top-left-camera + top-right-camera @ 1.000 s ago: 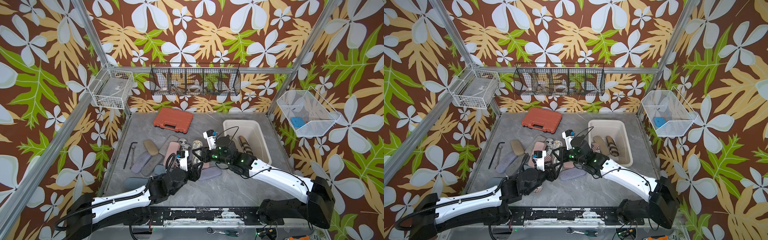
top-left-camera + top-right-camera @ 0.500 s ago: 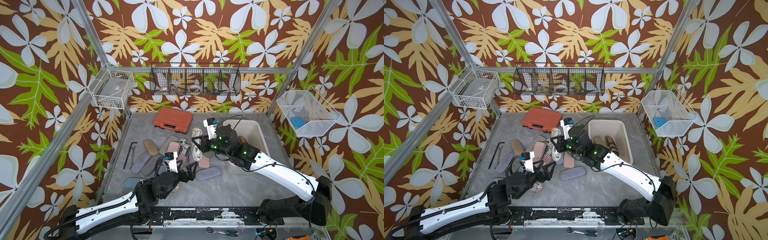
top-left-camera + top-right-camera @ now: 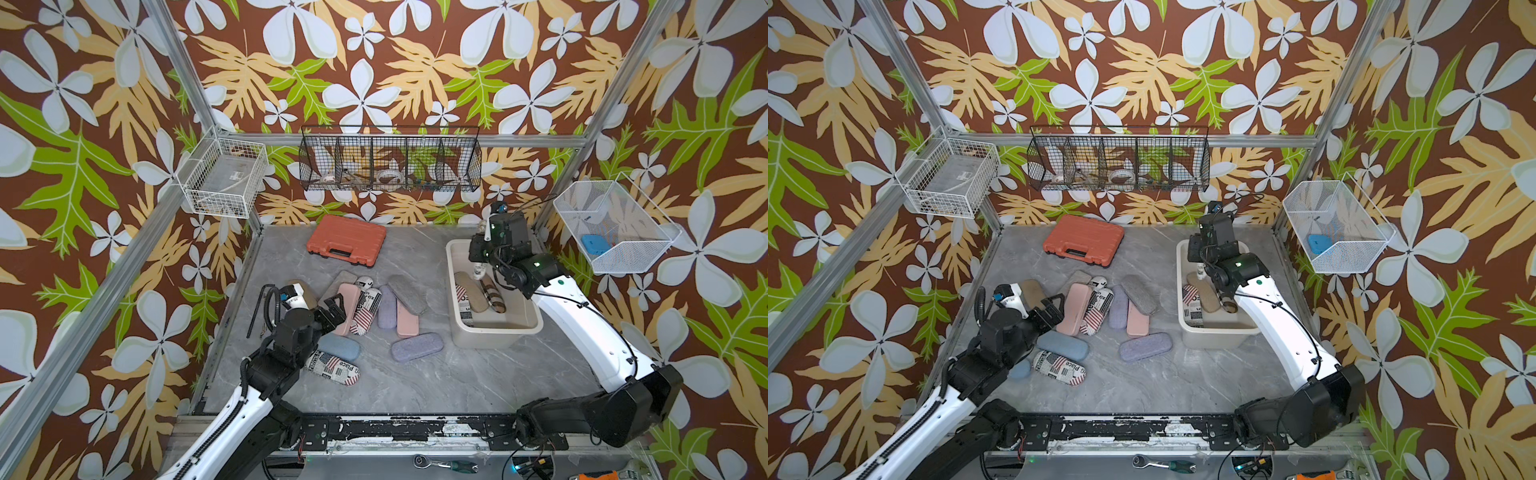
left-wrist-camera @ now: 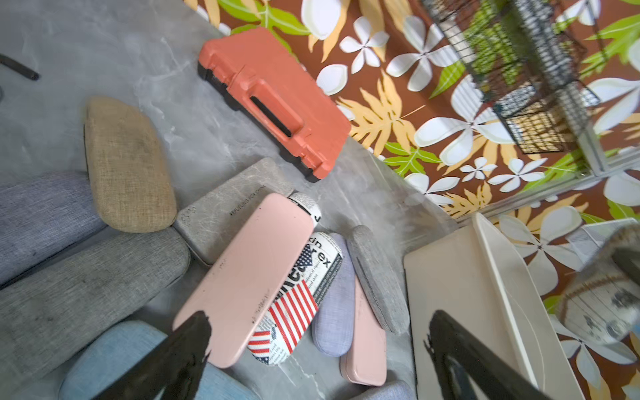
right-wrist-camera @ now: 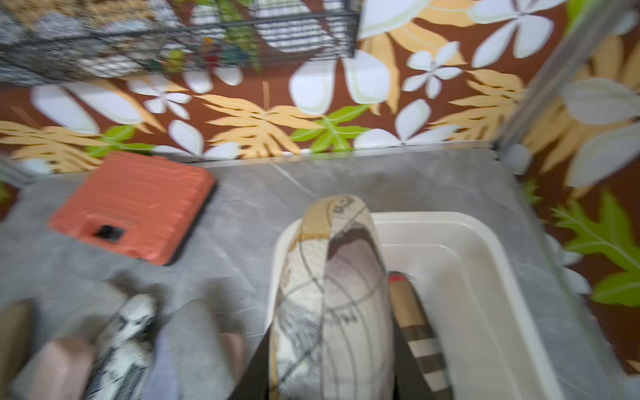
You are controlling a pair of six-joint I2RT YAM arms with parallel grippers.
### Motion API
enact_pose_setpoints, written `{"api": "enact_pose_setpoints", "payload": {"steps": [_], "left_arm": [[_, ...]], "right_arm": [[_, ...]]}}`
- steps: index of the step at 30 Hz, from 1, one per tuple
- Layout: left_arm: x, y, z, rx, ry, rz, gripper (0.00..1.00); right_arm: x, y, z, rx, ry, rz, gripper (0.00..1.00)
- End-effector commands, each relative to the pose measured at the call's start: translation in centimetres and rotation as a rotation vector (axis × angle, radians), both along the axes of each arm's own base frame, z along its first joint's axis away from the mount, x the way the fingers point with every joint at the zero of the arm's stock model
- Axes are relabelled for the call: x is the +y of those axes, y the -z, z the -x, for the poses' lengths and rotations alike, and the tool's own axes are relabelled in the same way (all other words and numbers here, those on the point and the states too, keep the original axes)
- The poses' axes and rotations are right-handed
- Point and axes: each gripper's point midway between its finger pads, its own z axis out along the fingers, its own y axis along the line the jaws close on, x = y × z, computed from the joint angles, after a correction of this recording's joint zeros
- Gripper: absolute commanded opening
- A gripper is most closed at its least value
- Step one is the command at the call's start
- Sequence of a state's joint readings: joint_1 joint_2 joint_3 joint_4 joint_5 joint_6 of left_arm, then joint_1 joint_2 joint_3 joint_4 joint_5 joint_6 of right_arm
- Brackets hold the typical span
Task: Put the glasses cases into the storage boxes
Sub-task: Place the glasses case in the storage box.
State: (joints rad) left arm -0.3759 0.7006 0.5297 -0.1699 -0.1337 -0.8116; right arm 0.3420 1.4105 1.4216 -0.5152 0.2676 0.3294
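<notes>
My right gripper [image 5: 330,374] is shut on a cream map-print glasses case [image 5: 332,277], held tilted over the far end of the cream storage box [image 3: 494,332]. Inside the box lie a tan case [image 3: 471,293], a plaid case [image 3: 494,297] and a flag-print case [image 3: 462,299]. My left gripper [image 3: 332,309] stands open and empty above the left side of a pile of several cases. Nearest it are a pink case [image 4: 249,277] and a newspaper-and-flag case [image 4: 298,304]. A blue case [image 3: 338,348] and another flag-print case [image 3: 334,368] lie beside the left arm.
An orange toolcase [image 3: 346,239] lies at the back of the table. A black hex key [image 3: 259,307] lies by the left wall. A black mesh basket [image 3: 390,160] and two white wire baskets [image 3: 224,176] [image 3: 615,226] hang on the walls. A lavender case [image 3: 417,347] lies in front of the box.
My left gripper opened and drew back to the left, leaving the map-print case in my right gripper. My right arm carried the map-print case from over the pile to above the box.
</notes>
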Motion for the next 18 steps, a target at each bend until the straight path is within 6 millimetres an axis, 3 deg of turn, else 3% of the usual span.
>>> {"api": "enact_pose_setpoints", "payload": {"steps": [1, 9, 14, 18], "left_arm": [[-2.9, -0.6, -1.1, 0.005, 0.219, 0.242, 0.96], [-2.6, 1.0, -3.5, 0.065, 0.185, 0.253, 0.96], [-2.9, 1.1, -3.7, 0.066, 0.196, 0.260, 0.96], [-2.9, 1.1, -3.8, 0.077, 0.202, 0.249, 0.96]], "right_arm": [[-4.6, 2.0, -1.2, 0.054, 0.122, 0.155, 0.31], [-9.9, 10.5, -2.1, 0.252, 0.269, 0.301, 0.31], [-10.2, 15.1, -2.3, 0.355, 0.258, 0.331, 0.34], [-10.5, 17.6, -2.6, 0.400, 0.263, 0.359, 0.38]]}}
